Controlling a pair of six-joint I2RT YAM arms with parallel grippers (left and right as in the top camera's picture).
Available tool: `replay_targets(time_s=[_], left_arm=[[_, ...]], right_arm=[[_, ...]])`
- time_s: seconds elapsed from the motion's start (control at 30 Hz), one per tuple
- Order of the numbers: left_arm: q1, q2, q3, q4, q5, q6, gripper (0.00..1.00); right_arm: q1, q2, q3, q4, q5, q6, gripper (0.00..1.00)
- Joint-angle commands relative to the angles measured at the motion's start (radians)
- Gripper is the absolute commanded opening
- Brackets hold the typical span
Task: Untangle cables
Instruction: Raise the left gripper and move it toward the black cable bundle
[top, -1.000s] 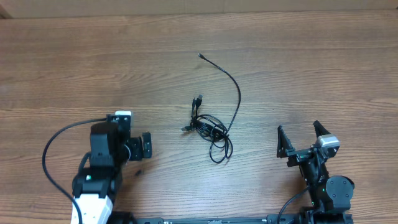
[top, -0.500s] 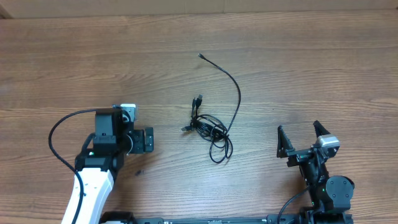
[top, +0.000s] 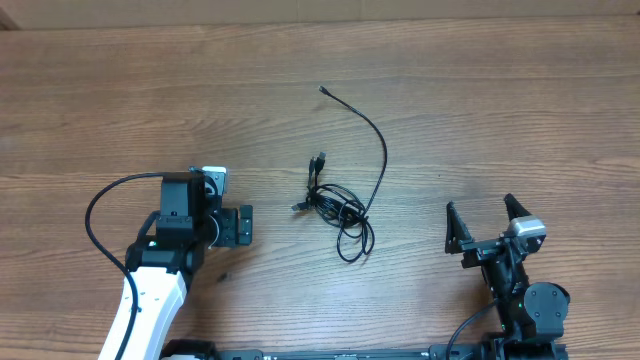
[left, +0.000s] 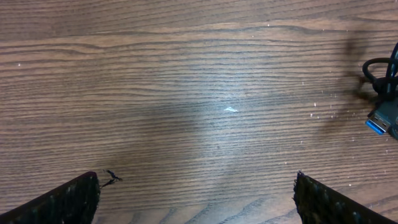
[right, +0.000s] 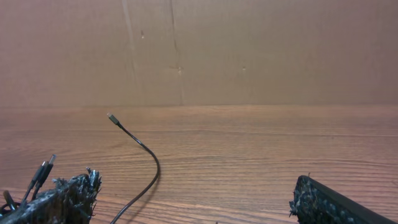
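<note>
Cables (top: 338, 203) are seen tangled at the middle of the table (top: 520, 100), with 1 strand curved away. Left gripper (top: 241, 226) is held wide open near them; right gripper (top: 487, 225) is opened too, well apart

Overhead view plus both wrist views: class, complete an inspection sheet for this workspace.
Surface: wooden table, visible grain.
Job's things: cables knotted in one bundle mid-table; one strand arcs out to a free plug.
Clutter: one tiny dark speck by the left arm.
Grippers: left gripper open, empty, apart from the bundle; right gripper open, empty.
Cables: black arm wire loops beside the left arm.
Surroundings: cardboard wall behind the table.
</note>
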Motion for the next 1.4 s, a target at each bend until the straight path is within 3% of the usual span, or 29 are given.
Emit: replay_targets(time_s=[0.0, 0.33, 0.53, 0.73, 1.07, 1.37], left_arm=[[-0.014, 0.021, 0.029, 0.001, -0.007, 0.019, 1.00], [-0.120, 0.116, 0.073, 0.003, -0.007, 0.054, 1.00], [-0.167, 0.144, 0.079, 0.035, 0.080, 0.151, 1.00], [-0.171, 0.144, 0.079, 0.060, 0.084, 0.145, 0.99], [-0.171, 0.144, 0.079, 0.087, 0.095, 0.009, 0.99], [-0.171, 0.144, 0.079, 0.083, 0.159, 0.006, 1.00]], right_arm=[[0.003, -0.010, -0.011, 0.005, -0.005, -0.004, 1.00], [0.003, -0.010, -0.011, 0.005, -0.005, -0.004, 1.00], [0.003, -0.010, -0.011, 0.005, -0.005, -0.004, 1.00], [0.003, -0.010, -0.011, 0.005, -0.005, -0.004, 1.00], [0.003, -0.010, -0.011, 0.005, -0.005, -0.004, 1.00], [0.003, -0.010, -0.011, 0.005, -0.005, -0.004, 1.00]])
